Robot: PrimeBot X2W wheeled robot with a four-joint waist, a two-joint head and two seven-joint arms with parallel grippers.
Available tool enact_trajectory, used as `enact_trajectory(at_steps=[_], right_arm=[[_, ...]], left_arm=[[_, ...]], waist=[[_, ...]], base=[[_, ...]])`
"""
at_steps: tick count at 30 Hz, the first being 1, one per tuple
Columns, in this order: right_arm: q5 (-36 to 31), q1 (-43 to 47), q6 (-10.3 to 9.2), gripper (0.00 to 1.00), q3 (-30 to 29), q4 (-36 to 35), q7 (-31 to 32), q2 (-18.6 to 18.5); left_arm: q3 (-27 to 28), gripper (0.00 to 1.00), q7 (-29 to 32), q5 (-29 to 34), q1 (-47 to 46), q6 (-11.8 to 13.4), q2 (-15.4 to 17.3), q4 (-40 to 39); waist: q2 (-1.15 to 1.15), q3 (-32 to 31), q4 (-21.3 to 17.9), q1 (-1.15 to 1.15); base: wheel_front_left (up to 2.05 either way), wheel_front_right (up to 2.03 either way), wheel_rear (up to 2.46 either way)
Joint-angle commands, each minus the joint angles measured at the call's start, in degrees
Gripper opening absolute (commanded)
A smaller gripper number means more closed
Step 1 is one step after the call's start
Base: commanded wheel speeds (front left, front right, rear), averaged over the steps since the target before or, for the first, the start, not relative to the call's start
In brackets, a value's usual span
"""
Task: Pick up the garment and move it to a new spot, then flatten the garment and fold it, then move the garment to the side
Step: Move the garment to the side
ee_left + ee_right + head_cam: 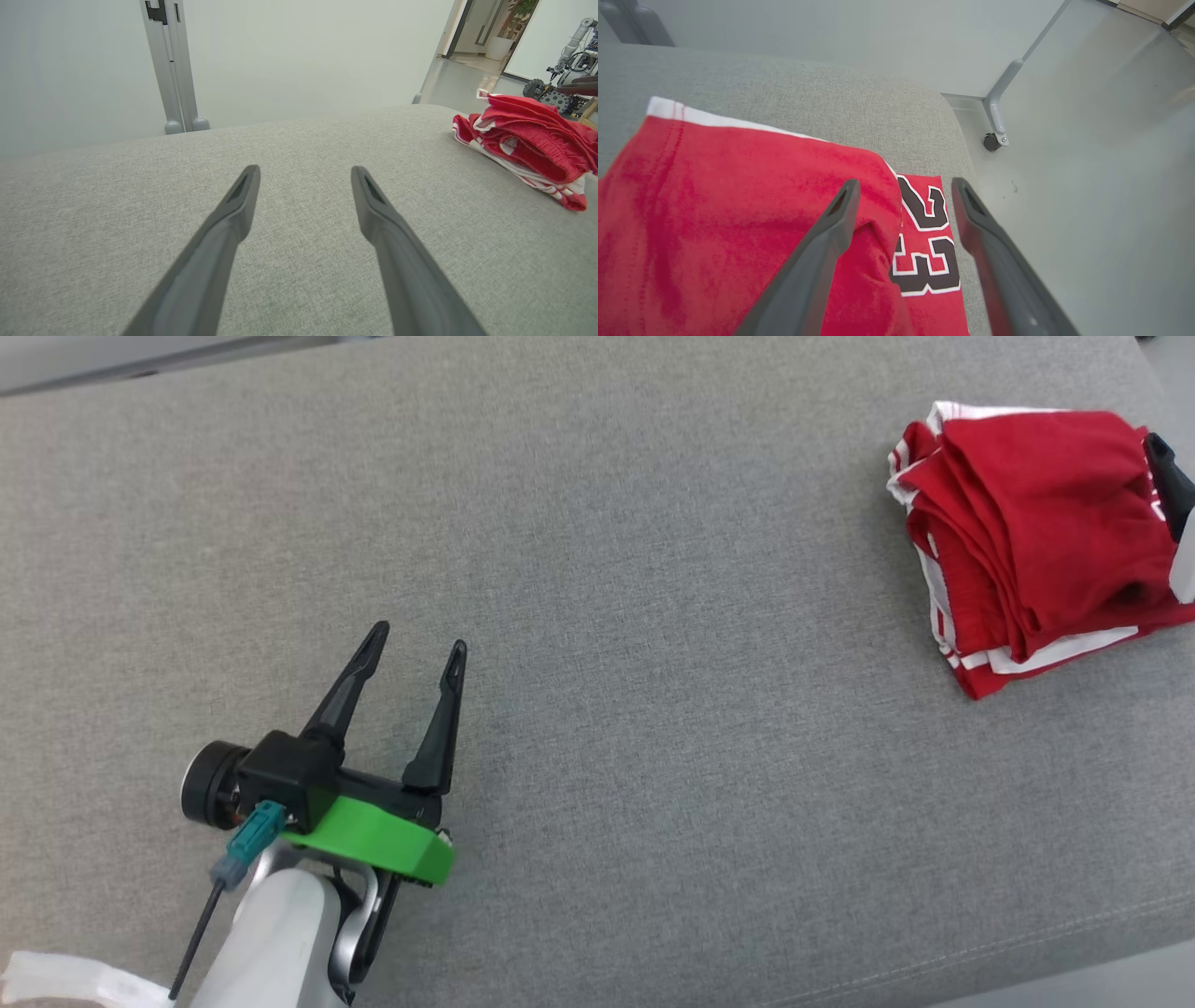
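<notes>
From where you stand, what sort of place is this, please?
Probably a robot lab or test room: a folded red garment lies on a grey fabric surface, a partition foot on a castor stands on smooth floor, and another wheeled robot shows beyond.

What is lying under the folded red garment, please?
The red garment rests on the grey fabric surface, near its right edge. In the right wrist view a lower layer with the number 23 sticks out under the top fold. Anything between the layers is covered.
</notes>
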Motion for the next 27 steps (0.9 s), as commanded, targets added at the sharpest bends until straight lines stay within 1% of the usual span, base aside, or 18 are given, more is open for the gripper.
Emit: enact_trajectory(at_steps=[1, 4, 7, 13, 16, 21, 24, 27], right_arm=[[0.5, 0.7, -0.08, 1.0, -0.3, -0.8, -1.6, 0.2], [0.9, 1.7, -0.07, 1.0, -1.1, -2.9, -4.9, 0.7], [1.7, 3.7, -0.08, 1.0, -2.5, -6.5, -7.4, 1.2], [0.5, 10.7, -0.07, 1.0, -7.1, -13.9, -9.0, 3.2], [-2.0, 14.6, -0.08, 1.0, -12.0, -17.0, -9.1, 4.4], [-8.0, 24.8, -0.07, 1.0, -22.9, -23.3, -9.0, 8.6], [-12.4, 31.1, -0.06, 1.0, -29.0, -26.9, -9.0, 12.2], [-16.1, 36.4, -0.07, 1.0, -33.6, -30.1, -9.0, 15.3]], left_arm=[[0.7, 1.0, -0.3, -0.2, 1.3, 0.5, 0.5, -0.2], [2.3, 1.0, -0.5, -0.7, 3.2, 1.2, 0.9, -0.8], [4.1, 1.0, -0.4, -1.3, 5.4, 2.3, 1.4, -1.9], [7.7, 1.0, -0.5, -2.2, 9.8, 3.9, 2.0, -4.3], [9.1, 1.0, -0.4, -2.8, 11.5, 4.4, 1.9, -5.3], [11.7, 1.0, -0.4, -4.3, 13.7, 5.5, 0.6, -5.0], [13.2, 1.0, -0.4, -5.3, 14.4, 5.9, 0.1, -3.8], [14.0, 1.0, -0.4, -5.4, 14.9, 6.3, -0.4, -2.1]], waist=[[0.0, -5.1, 0.9, 0.0], [0.0, -8.5, 1.5, 0.0], [0.0, -11.9, 2.1, 0.0], [0.0, -17.3, 2.8, 0.0], [0.0, -19.0, 3.0, 0.0], [0.0, -20.2, 3.4, 0.0], [0.0, -20.6, 3.5, 0.0], [0.0, -20.8, 3.5, 0.0]], base=[[0.0, 0.0, 0.0], [0.0, 0.0, 0.0], [0.0, 0.0, 0.0], [0.0, 0.0, 0.0], [0.0, 0.0, 0.0], [0.0, 0.0, 0.0], [0.0, 0.0, 0.0], [0.0, 0.0, 0.0]])
